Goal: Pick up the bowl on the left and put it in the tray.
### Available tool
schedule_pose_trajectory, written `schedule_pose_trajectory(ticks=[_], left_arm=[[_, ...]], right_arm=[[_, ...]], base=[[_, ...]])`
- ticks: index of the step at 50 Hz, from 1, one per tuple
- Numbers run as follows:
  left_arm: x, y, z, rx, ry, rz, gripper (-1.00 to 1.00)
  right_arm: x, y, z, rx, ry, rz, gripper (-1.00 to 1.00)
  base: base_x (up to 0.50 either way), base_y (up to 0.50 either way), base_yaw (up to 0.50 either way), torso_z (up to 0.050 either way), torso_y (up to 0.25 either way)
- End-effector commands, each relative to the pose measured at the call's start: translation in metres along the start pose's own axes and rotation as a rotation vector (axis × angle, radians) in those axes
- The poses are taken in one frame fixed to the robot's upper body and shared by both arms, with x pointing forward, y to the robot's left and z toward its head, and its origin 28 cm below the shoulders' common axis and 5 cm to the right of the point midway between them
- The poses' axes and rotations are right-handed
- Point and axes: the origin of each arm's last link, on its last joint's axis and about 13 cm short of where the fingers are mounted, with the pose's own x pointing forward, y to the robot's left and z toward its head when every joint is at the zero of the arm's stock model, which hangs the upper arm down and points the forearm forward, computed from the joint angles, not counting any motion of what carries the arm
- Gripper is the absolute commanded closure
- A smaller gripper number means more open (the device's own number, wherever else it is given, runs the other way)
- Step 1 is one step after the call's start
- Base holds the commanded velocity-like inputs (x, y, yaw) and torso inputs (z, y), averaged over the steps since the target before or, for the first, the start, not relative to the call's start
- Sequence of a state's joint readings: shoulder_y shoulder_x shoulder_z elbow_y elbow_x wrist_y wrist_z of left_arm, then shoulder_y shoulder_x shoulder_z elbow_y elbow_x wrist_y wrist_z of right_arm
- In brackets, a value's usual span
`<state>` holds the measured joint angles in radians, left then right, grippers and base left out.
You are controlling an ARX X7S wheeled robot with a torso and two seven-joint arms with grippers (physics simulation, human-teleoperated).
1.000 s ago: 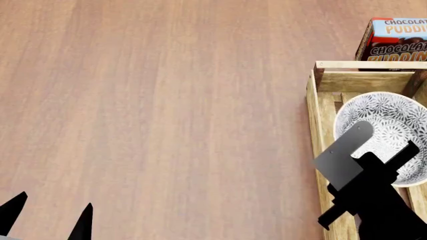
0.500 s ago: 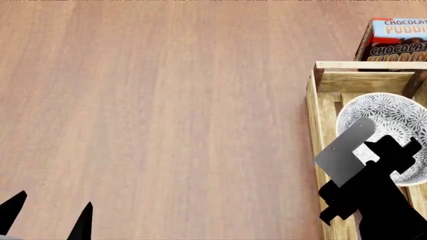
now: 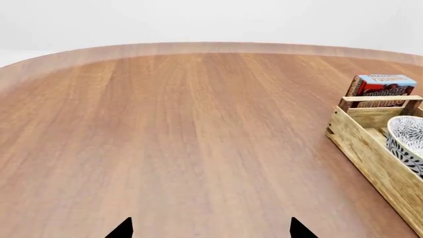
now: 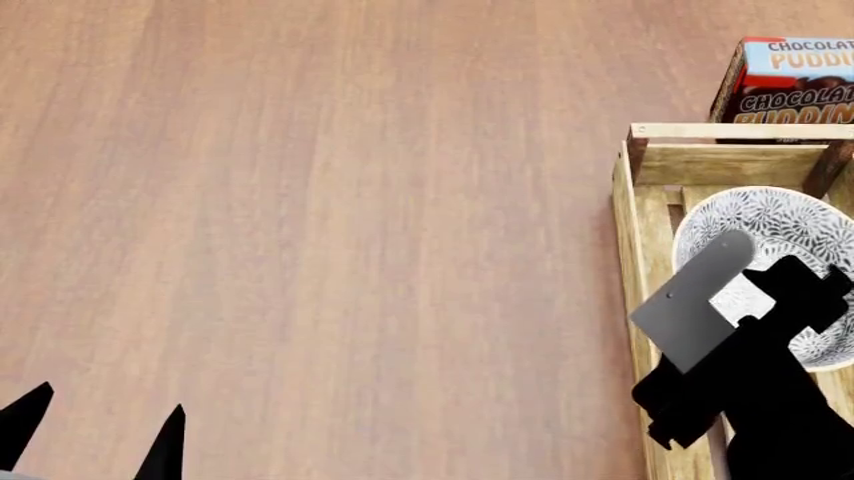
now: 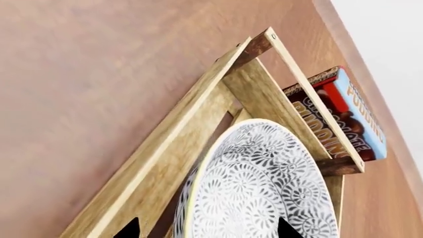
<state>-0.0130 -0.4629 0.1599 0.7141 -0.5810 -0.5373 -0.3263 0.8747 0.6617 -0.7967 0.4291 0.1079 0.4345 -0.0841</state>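
The bowl point(image 4: 781, 225), white with a dense grey-blue pattern, sits inside the tray point(image 4: 638, 230), a light-wood slatted crate at the right edge of the head view. My right gripper point(image 4: 807, 290) hangs over the bowl's near left part and hides it. In the right wrist view the gripper point(image 5: 206, 229) is open: one tip is outside the bowl's rim over the tray's side, the other over the bowl's inside point(image 5: 264, 178). My left gripper point(image 4: 100, 425) is open over bare tabletop at the near left, far from the bowl point(image 3: 408, 139) and tray point(image 3: 363, 153).
A chocolate pudding box point(image 4: 787, 80) stands just beyond the tray's far end rail. The wooden tabletop point(image 4: 334, 220) stretches left of the tray, and its rounded far edge point(image 3: 198, 47) shows in the left wrist view.
My right gripper has moved farther over the bowl, away from me and to the right. The bowl has shifted slightly right inside the tray. The left arm has not moved.
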Motion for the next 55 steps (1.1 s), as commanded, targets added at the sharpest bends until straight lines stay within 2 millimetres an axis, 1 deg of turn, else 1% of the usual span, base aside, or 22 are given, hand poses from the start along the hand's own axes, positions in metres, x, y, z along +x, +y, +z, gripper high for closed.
schedule_pose_trajectory(ticks=[1,5,14,16,18,24,27,33,34,36,38,42,43,46,47,49,50,51,52,53,54,55], left_arm=[[0.000,0.000,0.000,0.000,-0.001,0.002,-1.00],[-0.001,0.000,0.001,0.000,-0.003,0.001,-1.00],[-0.003,0.000,0.003,0.004,-0.009,0.002,-1.00],[-0.003,0.000,0.004,0.006,-0.009,0.002,-1.00],[-0.003,-0.001,0.004,0.007,-0.011,0.001,-1.00],[-0.003,-0.001,0.005,0.011,-0.013,0.002,-1.00],[-0.003,-0.001,0.005,0.013,-0.015,0.001,-1.00],[-0.003,-0.002,0.006,0.013,-0.018,0.000,-1.00],[-0.003,-0.002,0.006,0.012,-0.020,-0.001,-1.00],[-0.003,-0.002,0.006,0.012,-0.020,0.000,-1.00],[-0.004,-0.001,0.006,0.013,-0.025,0.003,-1.00],[-0.003,0.001,0.006,0.008,-0.037,0.023,-1.00],[-0.002,0.003,0.004,0.012,-0.046,0.034,-1.00],[-0.002,0.004,0.003,0.008,-0.046,0.043,-1.00],[-0.002,0.005,0.002,0.004,-0.047,0.051,-1.00],[-0.001,0.006,0.002,0.000,-0.045,0.057,-1.00],[-0.001,0.007,0.002,-0.002,-0.047,0.060,-1.00],[-0.002,0.007,0.001,-0.004,-0.051,0.065,-1.00],[-0.002,0.008,0.001,-0.008,-0.054,0.067,-1.00],[-0.001,0.009,-0.001,-0.012,-0.061,0.078,-1.00],[-0.001,0.009,-0.002,-0.015,-0.060,0.081,-1.00],[-0.001,0.010,-0.003,-0.020,-0.060,0.085,-1.00]], right_arm=[[-0.019,-0.003,0.016,-0.025,-0.052,0.071,-1.00],[-0.037,-0.015,0.032,-0.061,-0.091,0.056,-1.00],[-0.074,-0.041,0.055,-0.115,-0.140,0.035,-1.00],[-0.079,-0.044,0.058,-0.120,-0.151,0.030,-1.00],[-0.090,-0.051,0.065,-0.129,-0.175,0.020,-1.00],[-0.112,-0.058,0.076,-0.167,-0.243,-0.022,-1.00],[-0.130,-0.063,0.083,-0.187,-0.301,-0.066,-1.00],[-0.154,-0.061,0.090,-0.213,-0.394,-0.093,-1.00],[-0.164,-0.059,0.093,-0.197,-0.459,-0.107,-1.00],[-0.170,-0.057,0.096,-0.160,-0.517,-0.112,-1.00],[-0.176,-0.043,0.095,-0.116,-0.609,-0.143,-1.00],[-0.174,-0.020,0.090,-0.044,-0.696,-0.189,-1.00],[-0.173,-0.004,0.085,-0.005,-0.719,-0.180,-1.00],[-0.170,0.017,0.077,0.075,-0.762,-0.183,-1.00],[-0.169,0.030,0.074,0.155,-0.776,-0.180,-1.00],[-0.170,0.036,0.072,0.241,-0.785,-0.229,-1.00],[-0.171,0.041,0.072,0.297,-0.791,-0.220,-1.00],[-0.171,0.046,0.070,0.369,-0.788,-0.268,-1.00],[-0.173,0.051,0.068,0.409,-0.797,-0.255,-1.00],[-0.174,0.059,0.064,0.495,-0.785,-0.294,-1.00],[-0.175,0.063,0.062,0.520,-0.780,-0.277,-1.00],[-0.176,0.065,0.060,0.550,-0.792,-0.327,-1.00]], base=[[0.00,0.00,0.00,0.000,0.000],[0.00,0.00,0.00,0.000,0.000],[0.00,0.00,0.00,0.000,0.000],[0.00,0.00,0.00,0.000,0.000],[0.00,0.00,0.00,0.000,0.000],[0.00,0.00,0.00,0.000,0.000],[0.00,0.00,0.00,0.000,0.000],[0.00,0.00,0.00,0.000,0.000],[0.00,0.00,0.00,0.000,0.000],[0.00,0.00,0.00,0.000,0.000],[0.00,0.00,0.00,0.000,0.000],[0.00,0.00,0.00,0.000,-0.002],[0.00,0.00,0.00,0.000,0.000],[0.00,0.00,0.00,0.000,0.000],[0.00,0.00,0.00,0.000,0.000],[0.00,0.00,0.00,0.000,0.000],[0.00,0.00,0.00,0.000,0.000],[0.00,0.00,0.00,0.000,0.000],[0.00,0.00,0.00,0.000,0.000],[0.00,0.00,0.00,0.000,0.000],[0.00,0.00,0.00,0.000,0.000],[0.00,0.00,0.00,0.000,0.000]])
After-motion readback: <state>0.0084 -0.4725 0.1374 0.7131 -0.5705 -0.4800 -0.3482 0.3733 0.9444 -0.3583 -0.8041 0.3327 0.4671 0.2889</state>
